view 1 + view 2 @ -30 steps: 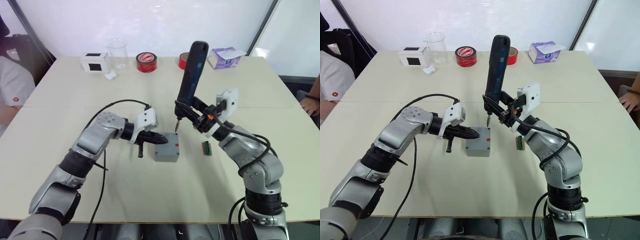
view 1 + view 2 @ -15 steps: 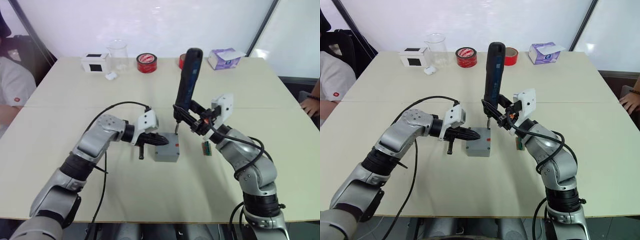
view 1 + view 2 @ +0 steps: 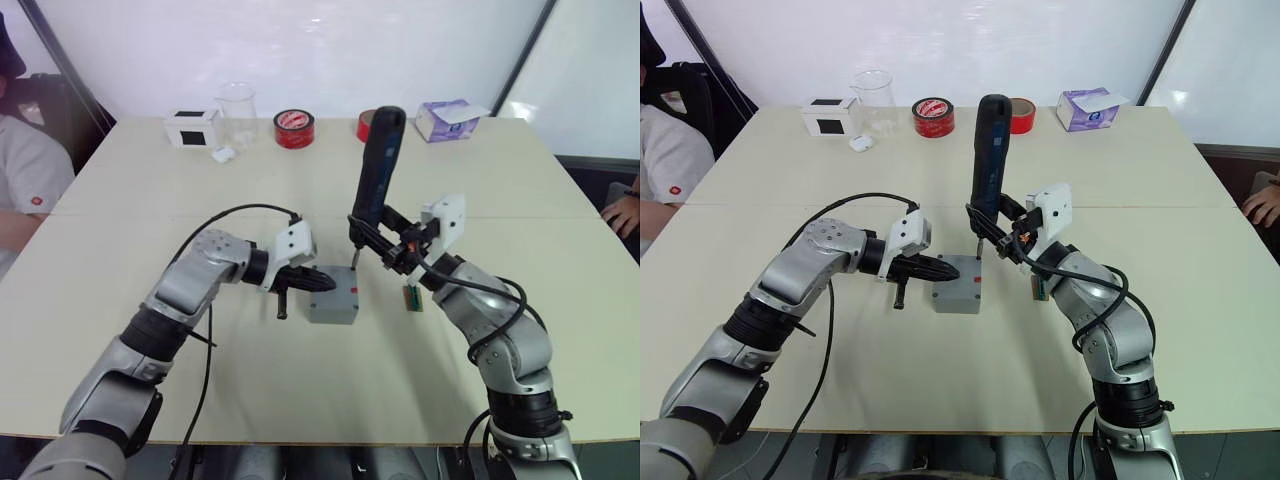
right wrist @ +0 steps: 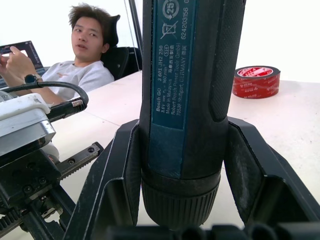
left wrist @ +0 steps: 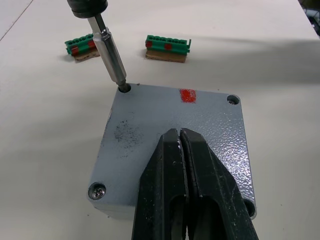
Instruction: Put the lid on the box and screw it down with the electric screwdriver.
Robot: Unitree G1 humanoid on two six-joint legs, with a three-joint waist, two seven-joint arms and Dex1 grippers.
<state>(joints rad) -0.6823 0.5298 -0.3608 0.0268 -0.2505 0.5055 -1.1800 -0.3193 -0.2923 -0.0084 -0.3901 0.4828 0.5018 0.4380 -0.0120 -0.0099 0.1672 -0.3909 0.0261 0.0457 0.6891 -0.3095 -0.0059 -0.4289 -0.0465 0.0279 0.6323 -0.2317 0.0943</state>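
The electric screwdriver [image 3: 377, 160], clamped in the right gripper [image 3: 392, 245], has been lowered over the last second until its bit sits in a corner hole of the lid [image 5: 170, 132], pinned mid-table by the closed left gripper [image 5: 181, 150]; driving is judged imminent.

Beige surface [image 3: 300, 400]. Upper frame, left to right: white box w/ black face [image 3: 191, 127], clear beaker [image 3: 236, 108], red tape roll [image 3: 293, 127], 2nd red roll [image 3: 1022, 113], purple-white carton [image 3: 447, 117]. Green connector [image 3: 411, 297] right of centre. Person in white shirt [image 3: 22, 180] far left.
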